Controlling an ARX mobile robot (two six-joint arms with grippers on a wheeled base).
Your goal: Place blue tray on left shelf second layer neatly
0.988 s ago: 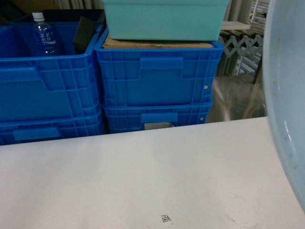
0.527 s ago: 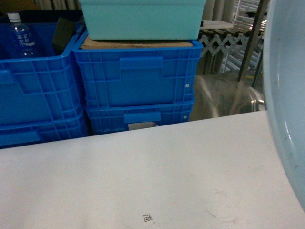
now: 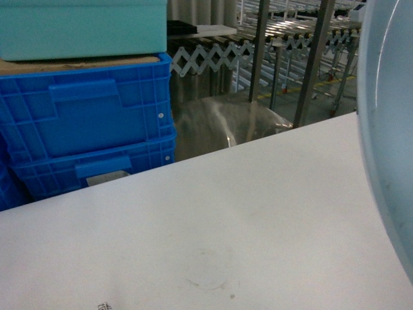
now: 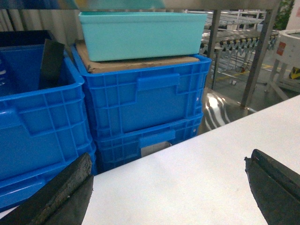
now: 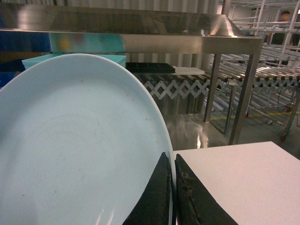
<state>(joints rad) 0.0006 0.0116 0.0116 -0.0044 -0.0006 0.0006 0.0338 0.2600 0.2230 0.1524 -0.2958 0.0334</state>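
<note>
Blue tray (image 5: 79,150) rim pinched in right pincer (image 5: 173,197).

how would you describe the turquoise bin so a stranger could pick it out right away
Look behind the white table at the stacked dark-blue ribbed crates. The turquoise bin sits on top of the right-hand stack, on brown cardboard. Alone there, it is pale, smooth-walled and unribbed.

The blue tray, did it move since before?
Cannot tell. In the head view the blue tray stays at the right edge, while the blue crates slide left, so the camera itself is turning. The right gripper still pinches its rim.
</note>
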